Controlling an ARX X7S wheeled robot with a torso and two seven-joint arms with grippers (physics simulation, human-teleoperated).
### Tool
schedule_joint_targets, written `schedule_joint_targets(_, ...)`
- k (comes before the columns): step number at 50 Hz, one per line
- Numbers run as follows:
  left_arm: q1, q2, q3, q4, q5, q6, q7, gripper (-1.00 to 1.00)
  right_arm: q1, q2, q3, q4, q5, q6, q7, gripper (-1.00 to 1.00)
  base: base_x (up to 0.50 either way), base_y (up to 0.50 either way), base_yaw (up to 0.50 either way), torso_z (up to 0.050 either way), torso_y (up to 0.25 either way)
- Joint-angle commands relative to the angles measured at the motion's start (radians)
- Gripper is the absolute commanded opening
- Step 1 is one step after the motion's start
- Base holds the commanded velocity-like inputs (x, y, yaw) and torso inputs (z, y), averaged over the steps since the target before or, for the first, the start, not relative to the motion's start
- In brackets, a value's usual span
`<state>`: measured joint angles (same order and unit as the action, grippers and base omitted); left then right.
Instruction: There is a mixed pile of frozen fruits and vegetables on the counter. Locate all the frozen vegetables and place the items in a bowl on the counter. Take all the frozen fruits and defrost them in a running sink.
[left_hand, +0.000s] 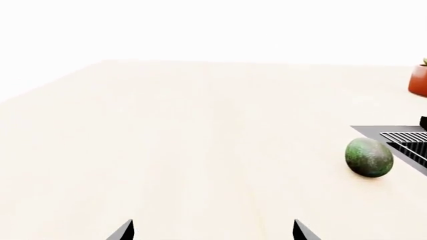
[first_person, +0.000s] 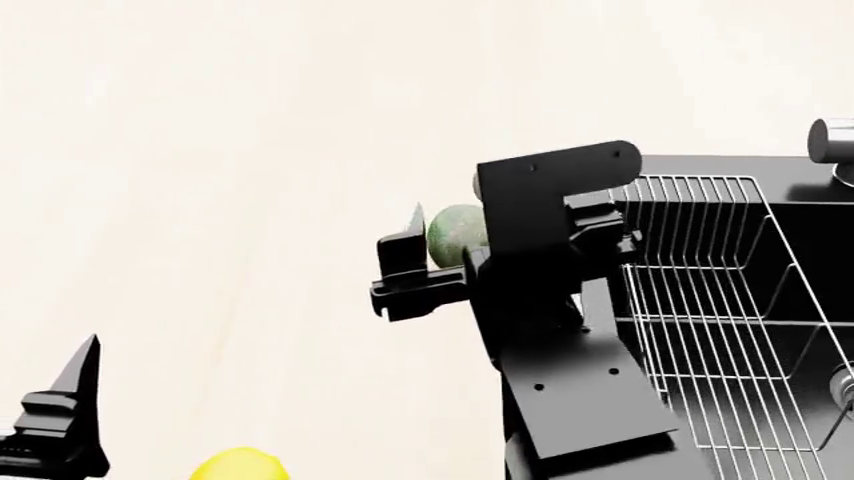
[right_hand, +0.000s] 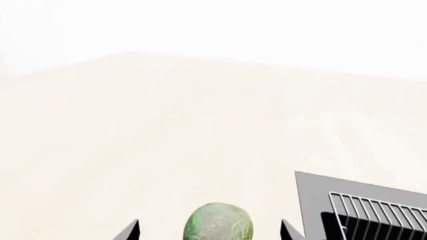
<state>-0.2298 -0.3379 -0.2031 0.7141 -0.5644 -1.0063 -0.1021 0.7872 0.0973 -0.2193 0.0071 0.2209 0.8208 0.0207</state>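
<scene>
A mottled green oval (right_hand: 219, 224) from the mixed pile lies on the pale counter (right_hand: 167, 140). It sits between the fingertips of my right gripper (right_hand: 209, 231), which is open with a gap on each side. In the head view the oval (first_person: 454, 233) shows just behind my right gripper (first_person: 430, 262), beside the sink's left rim. My left gripper (left_hand: 213, 231) is open over bare counter (left_hand: 200, 140), with the oval (left_hand: 368, 157) off to one side. A yellow lemon (first_person: 242, 466) lies at the near edge, close to my left gripper (first_person: 60, 420). The bowl is out of view.
The black sink (first_person: 801, 260) with its wire rack (first_person: 694, 300) fills the right of the head view, partly covered by my right arm (first_person: 561, 330). The sink corner (left_hand: 400, 137) and an orange plant pot (left_hand: 419, 80) show in the left wrist view.
</scene>
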Motion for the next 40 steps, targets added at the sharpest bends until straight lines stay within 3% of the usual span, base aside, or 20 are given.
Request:
schedule_joint_targets(1, -0.011, 0.011, 0.015, -0.021, 0.017, 0.002, -0.019, 1.0, 0.09, -0.038, -0.052, 0.167, -0.025, -0.029, 0.008, 1.0, 0.0, 0.0, 0.0, 0.0, 0.0)
schedule_joint_targets(12, -0.012, 0.014, 0.01, -0.02, 0.013, -0.004, -0.037, 1.0, 0.187, -0.071, -0.074, 0.5, -0.04, -0.186, 0.025, 1.0, 0.0, 0.0, 0.0, 0.0, 0.0)
schedule_joint_targets(21, -0.007, 0.006, 0.022, -0.021, 0.021, 0.017, -0.034, 1.0, 0.222, -0.074, -0.103, 0.556, -0.016, -0.207, 0.034, 1.0, 0.0, 0.0, 0.0, 0.002, 0.0)
schedule_joint_targets(35, -0.002, 0.0, 0.031, -0.023, 0.03, 0.04, -0.039, 1.0, 0.279, -0.075, -0.133, 0.63, 0.03, -0.238, 0.062, 1.0, 0.0, 0.0, 0.0, 0.04, -0.149)
schedule_joint_targets(36, 0.031, -0.049, -0.117, 0.06, -0.081, -0.05, -0.012, 1.0, 0.282, -0.073, -0.136, 0.629, 0.032, -0.238, 0.065, 1.0, 0.0, 0.0, 0.0, 0.042, -0.17)
schedule_joint_targets(40, 0.019, -0.059, -0.135, 0.075, -0.107, -0.084, -0.018, 1.0, 0.289, -0.071, -0.143, 0.631, 0.037, -0.239, 0.072, 1.0, 0.0, 0.0, 0.0, 0.042, -0.168)
